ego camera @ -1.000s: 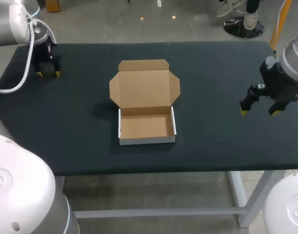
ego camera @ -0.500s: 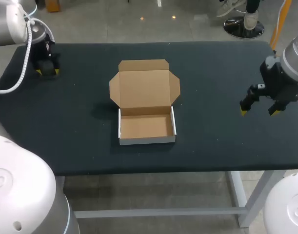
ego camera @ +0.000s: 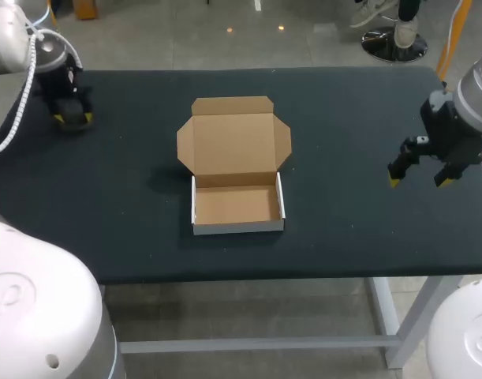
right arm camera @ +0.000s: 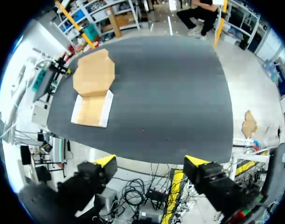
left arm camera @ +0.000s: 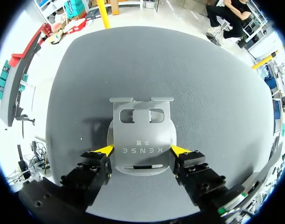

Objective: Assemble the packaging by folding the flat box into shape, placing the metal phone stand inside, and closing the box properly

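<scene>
The box sat folded, lid up, empty. The stand lay between the left pincer's fingers, though I couldn't tell if it was gripped. The right pincer gaped empty. Loading and closing remained.

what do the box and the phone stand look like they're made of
The box: plain brown cardboard inside, white outer walls, matte, with creased flaps. The phone stand: likely metal, by its smooth grey satin sheet with punched slots.
</scene>
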### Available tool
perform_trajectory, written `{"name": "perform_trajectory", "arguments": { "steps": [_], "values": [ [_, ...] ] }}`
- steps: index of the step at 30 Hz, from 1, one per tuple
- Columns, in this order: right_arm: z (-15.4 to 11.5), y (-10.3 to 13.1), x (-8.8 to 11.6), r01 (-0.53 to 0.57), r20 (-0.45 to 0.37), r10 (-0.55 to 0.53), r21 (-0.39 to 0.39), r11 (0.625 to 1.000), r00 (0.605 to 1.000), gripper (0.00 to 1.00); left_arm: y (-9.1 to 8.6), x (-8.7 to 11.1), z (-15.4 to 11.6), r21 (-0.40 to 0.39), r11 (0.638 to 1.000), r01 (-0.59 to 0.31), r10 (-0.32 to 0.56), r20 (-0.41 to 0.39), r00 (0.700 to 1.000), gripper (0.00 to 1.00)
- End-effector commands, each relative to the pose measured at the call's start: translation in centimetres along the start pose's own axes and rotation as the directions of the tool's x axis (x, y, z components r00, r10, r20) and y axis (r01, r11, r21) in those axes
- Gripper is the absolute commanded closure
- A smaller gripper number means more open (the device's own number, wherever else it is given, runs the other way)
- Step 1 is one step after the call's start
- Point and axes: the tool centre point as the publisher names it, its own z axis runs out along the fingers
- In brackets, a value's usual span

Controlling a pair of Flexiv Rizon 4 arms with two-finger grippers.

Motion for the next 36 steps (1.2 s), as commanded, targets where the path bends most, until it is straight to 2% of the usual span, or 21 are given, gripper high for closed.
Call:
{"name": "perform_trajectory", "arguments": {
  "steps": [1,7,12,14,16,19,21,27,36],
  "values": [
    [0.2,0.2,0.4,0.091,-0.050,-0.093,-0.045,0.995,0.994,0.00,2.6,0.4,-1.8,0.066,0.998,0.000,0.000,0.008,1.000,1.00],
    [0.7,1.0,1.8,0.294,-0.076,-0.308,-0.149,0.944,0.948,0.00,4.7,0.9,-3.2,0.068,0.998,-0.009,0.010,-0.010,1.000,1.00],
    [0.7,1.4,2.7,0.458,-0.067,-0.480,-0.211,0.864,0.875,0.00,7.1,1.6,-4.6,0.059,0.998,-0.028,0.030,-0.027,0.999,1.00],
    [0.8,1.3,2.9,0.515,-0.084,-0.547,-0.245,0.821,0.833,0.00,8.0,2.0,-5.1,0.053,0.998,-0.044,0.045,-0.033,0.998,1.00],
    [1.1,1.1,3.0,0.560,-0.077,-0.590,-0.237,0.794,0.804,0.00,9.0,2.5,-5.6,0.051,0.997,-0.059,0.061,-0.035,0.998,1.00],
    [2.0,0.8,3.2,0.617,-0.066,-0.645,-0.233,0.752,0.761,0.00,10.4,3.2,-6.3,0.051,0.996,-0.071,0.072,-0.033,0.997,1.00],
    [2.4,0.6,3.3,0.635,-0.090,-0.676,-0.275,0.722,0.731,0.00,11.2,3.7,-6.9,0.051,0.996,-0.078,0.080,-0.035,0.996,1.00],
    [3.2,0.5,3.6,0.699,-0.092,-0.755,-0.321,0.639,0.649,0.00,13.7,5.6,-8.5,0.054,0.993,-0.108,0.110,-0.033,0.993,1.00],
    [4.9,1.7,4.3,0.754,-0.097,-0.808,-0.308,0.580,0.581,0.00,16.4,7.7,-9.8,0.043,0.989,-0.143,0.145,-0.047,0.988,1.00]
  ]
}}
